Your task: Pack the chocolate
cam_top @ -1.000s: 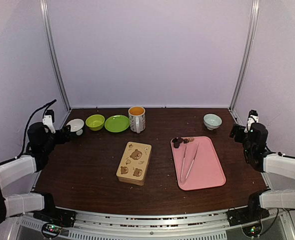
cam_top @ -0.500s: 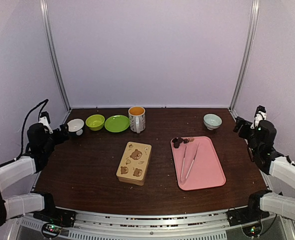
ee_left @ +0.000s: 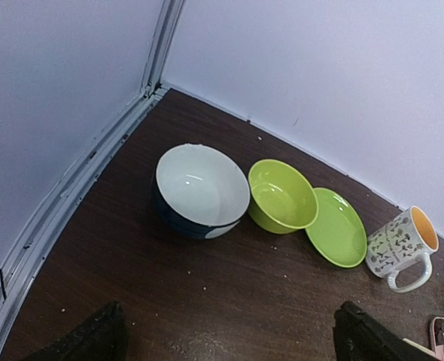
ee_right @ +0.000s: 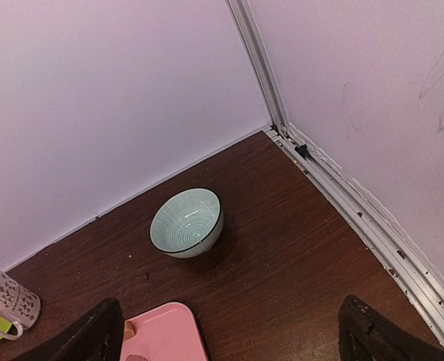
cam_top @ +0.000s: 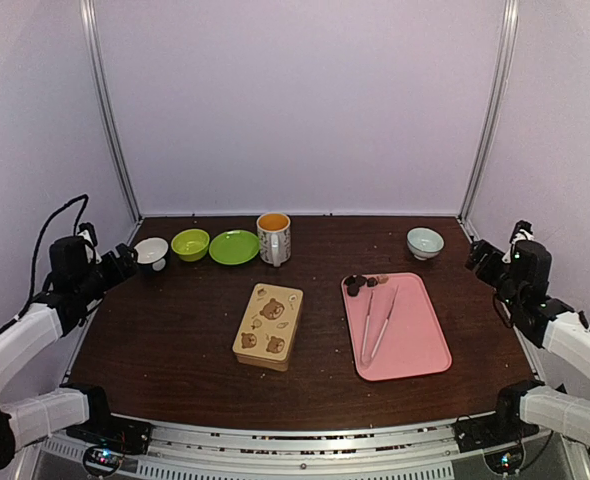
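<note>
1. Both claws are standing spread wide with nothing between their fingers. The left gripper (cam_top: 123, 264) is hovering over the left edge of the dark brown wooden table (cam_top: 175, 340), and the right gripper (cam_top: 480, 256) is hovering over its right edge.
2. The left gripper is facing a round bowl, white inside and dark outside (ee_left: 202, 188), which is sitting just beside a lime green bowl (ee_left: 282, 197). A flat lime green plate (ee_left: 335, 228) is lying right next to that bowl. A white printed mug with an orange inside (ee_left: 399, 242) is standing a little further along the back row.
3. The right gripper is facing a pale blue ribbed bowl (ee_right: 186, 222), which is sitting alone near the table's back right corner.
4. The chocolate (cam_top: 358, 283), a small cluster of dark brown lumps with a lighter one beside them, is lying at the far left corner of a pink rectangular tray (cam_top: 420, 350). It is lying well apart from both grippers.
5. A pair of slim metal tongs (cam_top: 377, 325) is lying lengthwise on the tray, just on the near side of the chocolate.
6. A tan rectangular tin printed with bears (cam_top: 269, 326) is lying closed on the table, near the tray's left side and slightly turned.
</note>
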Motion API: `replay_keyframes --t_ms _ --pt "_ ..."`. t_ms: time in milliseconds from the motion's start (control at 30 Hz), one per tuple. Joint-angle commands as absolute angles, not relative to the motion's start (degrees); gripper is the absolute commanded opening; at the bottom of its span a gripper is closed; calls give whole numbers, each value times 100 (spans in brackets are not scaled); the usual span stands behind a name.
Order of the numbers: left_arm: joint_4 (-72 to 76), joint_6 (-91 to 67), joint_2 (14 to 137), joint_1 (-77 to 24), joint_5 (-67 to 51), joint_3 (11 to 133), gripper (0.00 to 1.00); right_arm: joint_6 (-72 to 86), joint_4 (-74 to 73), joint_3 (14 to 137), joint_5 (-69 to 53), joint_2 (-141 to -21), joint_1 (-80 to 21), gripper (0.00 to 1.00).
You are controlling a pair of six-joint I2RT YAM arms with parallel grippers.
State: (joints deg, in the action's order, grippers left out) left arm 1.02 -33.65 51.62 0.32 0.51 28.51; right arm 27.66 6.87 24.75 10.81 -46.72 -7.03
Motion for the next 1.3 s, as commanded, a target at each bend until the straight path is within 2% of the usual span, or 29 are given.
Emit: replay_keyframes --t_ms 0,200,300,633,1000,1267 --pt "-437 -3449 5051 2 -707 3053 98 2848 968 2172 902 -4752 -695 100" --pt "-483 -3602 4857 -89 -1212 2809 98 3065 1832 1645 442 -4705 -701 100" --pt "-475 -3645 4868 -285 -1284 2710 98 3040 1804 1694 519 -4833 -699 100" --pt "-960 -3595 5466 -2060 -820 3235 98 2980 1918 1798 423 -5405 -694 100" --pt "-2171 -3502 6996 -3837 -156 4630 98 3075 1923 1910 74 -5752 -694 100" --pt "-2755 -3659 8493 -4581 -43 5868 98 3208 2040 1925 -666 -5924 -720 100"
